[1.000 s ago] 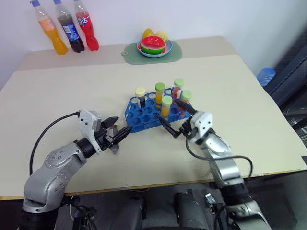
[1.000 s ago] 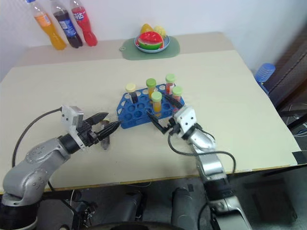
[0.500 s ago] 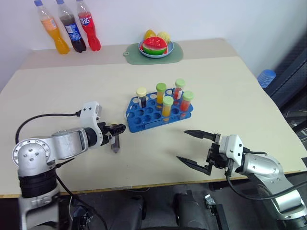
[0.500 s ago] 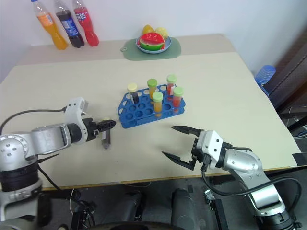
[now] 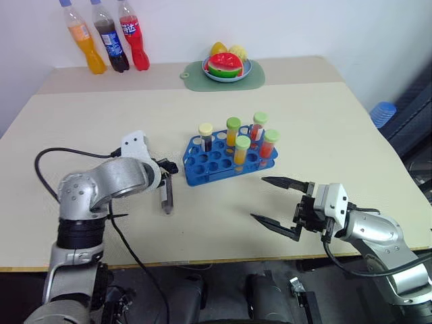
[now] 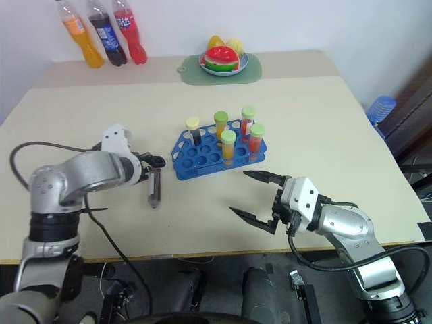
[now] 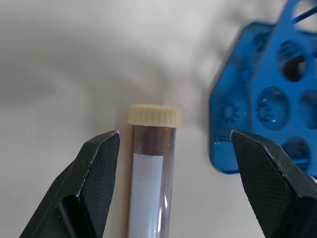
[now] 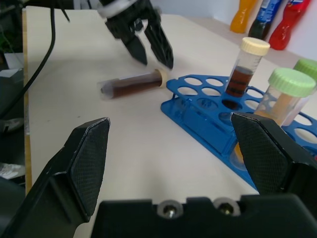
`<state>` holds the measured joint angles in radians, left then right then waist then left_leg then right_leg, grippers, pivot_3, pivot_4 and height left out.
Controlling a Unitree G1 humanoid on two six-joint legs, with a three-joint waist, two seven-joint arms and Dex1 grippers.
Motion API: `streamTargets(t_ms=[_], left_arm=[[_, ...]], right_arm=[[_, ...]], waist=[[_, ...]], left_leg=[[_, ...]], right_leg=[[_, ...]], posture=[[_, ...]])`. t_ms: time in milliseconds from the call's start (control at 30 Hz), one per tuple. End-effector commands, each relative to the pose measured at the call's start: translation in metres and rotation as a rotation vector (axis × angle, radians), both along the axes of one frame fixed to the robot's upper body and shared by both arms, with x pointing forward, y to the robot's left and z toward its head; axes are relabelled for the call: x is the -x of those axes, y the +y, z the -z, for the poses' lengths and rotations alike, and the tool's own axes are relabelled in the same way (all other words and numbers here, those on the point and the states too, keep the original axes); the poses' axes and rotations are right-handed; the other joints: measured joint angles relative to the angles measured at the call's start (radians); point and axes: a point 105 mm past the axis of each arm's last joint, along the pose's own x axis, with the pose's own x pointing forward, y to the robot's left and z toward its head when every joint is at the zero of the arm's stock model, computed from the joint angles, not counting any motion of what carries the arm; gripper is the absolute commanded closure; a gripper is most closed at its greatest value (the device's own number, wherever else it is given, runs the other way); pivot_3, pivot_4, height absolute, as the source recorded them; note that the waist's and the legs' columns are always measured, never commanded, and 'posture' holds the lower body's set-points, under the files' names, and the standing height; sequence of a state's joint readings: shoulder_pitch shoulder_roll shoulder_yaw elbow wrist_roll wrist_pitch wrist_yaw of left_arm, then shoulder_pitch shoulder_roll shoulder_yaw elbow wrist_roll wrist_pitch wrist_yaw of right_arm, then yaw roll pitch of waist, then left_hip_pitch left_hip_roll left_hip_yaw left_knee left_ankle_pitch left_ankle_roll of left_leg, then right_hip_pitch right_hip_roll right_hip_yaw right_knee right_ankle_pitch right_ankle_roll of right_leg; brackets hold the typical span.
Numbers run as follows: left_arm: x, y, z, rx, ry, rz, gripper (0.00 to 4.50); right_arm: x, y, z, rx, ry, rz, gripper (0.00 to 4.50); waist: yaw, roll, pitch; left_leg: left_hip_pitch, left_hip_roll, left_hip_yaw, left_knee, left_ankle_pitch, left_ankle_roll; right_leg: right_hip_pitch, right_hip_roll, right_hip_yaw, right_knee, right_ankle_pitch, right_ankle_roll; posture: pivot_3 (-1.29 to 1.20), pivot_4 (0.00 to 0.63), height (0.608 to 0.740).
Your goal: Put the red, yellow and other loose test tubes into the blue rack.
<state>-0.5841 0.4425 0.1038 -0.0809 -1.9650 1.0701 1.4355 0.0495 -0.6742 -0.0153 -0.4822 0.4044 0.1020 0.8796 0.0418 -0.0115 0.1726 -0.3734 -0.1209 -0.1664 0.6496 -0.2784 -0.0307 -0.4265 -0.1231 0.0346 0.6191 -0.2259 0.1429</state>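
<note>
**Left fingers lined up over the last loose tube**

From the head cameras I see the blue rack [image 5: 228,157] mid-worktop with five capped tubes standing in it. One dark brown tube [image 5: 167,198] lies flat on the worktop [image 5: 324,108] just left of the rack, cap toward the far side. My left gripper [image 5: 169,167] points down at its cap end, which I judge is the line-up for a pick. The right gripper [image 5: 280,202] hangs near the front edge, right of the rack and well apart from it, fingers spread wide and holding nothing; I read that as parked out of the way.

In the left wrist view the two fingers [image 7: 94,173] stand apart on either side of the brown tube's cream cap [image 7: 154,115], not touching it. The rack's corner sits just beside. The tube is not yet gripped.

In the right wrist view my own fingers [image 8: 86,158] frame the scene wide open, empty. Beyond them the lying tube sits with its cap close to the rack's end, the left gripper poised above it.
</note>
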Motion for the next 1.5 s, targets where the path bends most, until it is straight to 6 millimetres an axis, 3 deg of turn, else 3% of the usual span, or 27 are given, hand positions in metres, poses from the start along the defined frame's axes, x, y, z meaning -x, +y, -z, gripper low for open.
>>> streamTargets(t_ms=[33,200,300,433,467,567,667,800,867,900,1033,1167,1300,1500], left_arm=[[-0.003,0.006,0.006,-0.031,0.067,-0.035,0.82],[-0.004,0.009,0.012,-0.067,0.121,-0.042,0.82],[-0.005,0.006,0.015,-0.084,0.138,-0.012,1.71],[-0.005,0.007,0.02,-0.104,0.156,0.017,3.64],[-0.005,0.008,0.021,-0.099,0.157,0.023,3.72],[-0.006,0.013,0.013,-0.077,0.104,0.069,3.72],[-0.001,0.013,-0.015,-0.041,-0.067,0.264,3.72],[0.008,0.017,-0.07,-0.04,-0.357,0.453,3.72],[0.017,0.001,-0.106,-0.003,-0.654,0.592,3.72],[0.021,-0.003,-0.118,-0.063,-0.794,0.64,3.72],[0.031,-0.031,-0.112,-0.243,-1.079,0.872,3.72],[0.022,-0.052,-0.113,-0.225,-1.375,0.785,3.72],[0.014,-0.069,-0.091,-0.303,-1.515,0.761,3.72],[0.004,-0.09,-0.06,-0.259,-1.52,0.766,3.72]], right_arm=[[0.003,0.002,-0.009,-0.011,-0.041,-0.002,0.2],[0.004,0.0,-0.008,-0.014,-0.036,0.022,0.2],[0.005,0.002,-0.007,-0.017,-0.035,0.027,0.15],[0.005,0.004,-0.007,-0.013,-0.035,0.021,0.15],[0.005,0.004,-0.007,-0.012,-0.036,0.02,0.15],[0.002,0.003,-0.007,-0.011,-0.039,0.024,0.15],[0.001,0.002,-0.006,-0.014,-0.04,0.032,0.15],[-0.002,0.004,-0.004,-0.029,-0.04,0.042,0.15],[-0.005,0.005,-0.003,-0.035,-0.042,0.047,0.15],[-0.006,0.005,-0.002,-0.039,-0.043,0.05,0.15],[-0.01,0.002,0.0,-0.03,-0.054,0.079,0.15],[-0.013,-0.012,-0.002,-0.046,-0.052,0.173,0.15],[-0.004,-0.03,-0.004,-0.087,-0.02,0.284,0.15],[0.013,-0.045,-0.004,-0.096,0.018,0.394,0.15]], waist=[[0.0,0.0,0.0],[0.0,0.0,0.0],[0.0,0.0,0.0],[0.001,-0.001,-0.001],[0.0,-0.001,-0.001],[0.0,-0.001,-0.001],[-0.006,-0.001,-0.001],[-0.006,-0.001,0.0],[-0.004,-0.001,-0.001],[-0.003,-0.001,-0.001],[-0.002,0.0,-0.001],[-0.001,-0.002,0.0],[-0.002,-0.002,-0.001],[-0.001,-0.003,-0.001]], left_leg=[[0.0,0.0,0.0,0.0,0.0,0.0],[0.0,0.0,0.0,0.0,0.0,0.0],[0.0,0.0,0.001,0.0,0.0,0.0],[0.0,0.0,0.001,0.0,0.0,0.0],[0.0,0.0,0.001,0.0,0.0,0.0],[0.001,0.0,0.001,0.0,0.0,0.0],[0.0,-0.001,0.002,0.0,0.0,0.0],[-0.001,-0.001,0.005,-0.002,0.0,0.0],[0.0,-0.001,0.007,-0.002,0.0,0.0],[0.0,-0.001,0.009,-0.002,0.0,0.0],[0.001,0.004,0.016,-0.003,-0.001,0.002],[0.0,0.006,0.019,-0.001,-0.003,0.004],[0.0,0.006,0.021,-0.001,-0.004,0.007],[0.0,0.007,0.023,-0.001,-0.005,0.009]], right_leg=[[0.0,0.0,0.0,0.0,0.0,0.0],[-0.001,0.0,0.001,0.0,0.0,0.0],[-0.001,0.0,0.001,0.0,0.0,0.0],[0.0,0.0,0.002,0.0,0.0,0.0],[0.0,0.0,0.002,0.0,0.0,0.0],[0.0,0.0,0.002,0.001,0.0,0.0],[-0.002,0.002,0.003,0.002,0.0,0.0],[-0.005,0.003,0.005,0.002,0.0,0.0],[-0.004,0.003,0.006,0.002,0.0,0.0],[-0.003,0.003,0.006,0.001,0.0,0.0],[-0.002,0.003,0.007,-0.003,-0.001,-0.003],[-0.001,0.003,0.008,-0.007,-0.001,-0.005],[0.0,0.003,0.009,-0.009,0.001,-0.002],[-0.001,0.004,0.011,-0.009,0.002,0.0]], posture=[[0.0,0.15,0.74],[0.0,0.15,0.74],[0.0,0.15,0.74],[0.0,0.15,0.74],[0.0,0.15,0.74],[0.0,0.15,0.74],[0.0,0.15,0.74],[0.0,0.15,0.74],[0.0,0.15,0.74],[0.0,0.15,0.74],[0.0,0.15,0.74],[0.0,0.15,0.74],[0.0,0.15,0.74],[0.0,0.15,0.74]])
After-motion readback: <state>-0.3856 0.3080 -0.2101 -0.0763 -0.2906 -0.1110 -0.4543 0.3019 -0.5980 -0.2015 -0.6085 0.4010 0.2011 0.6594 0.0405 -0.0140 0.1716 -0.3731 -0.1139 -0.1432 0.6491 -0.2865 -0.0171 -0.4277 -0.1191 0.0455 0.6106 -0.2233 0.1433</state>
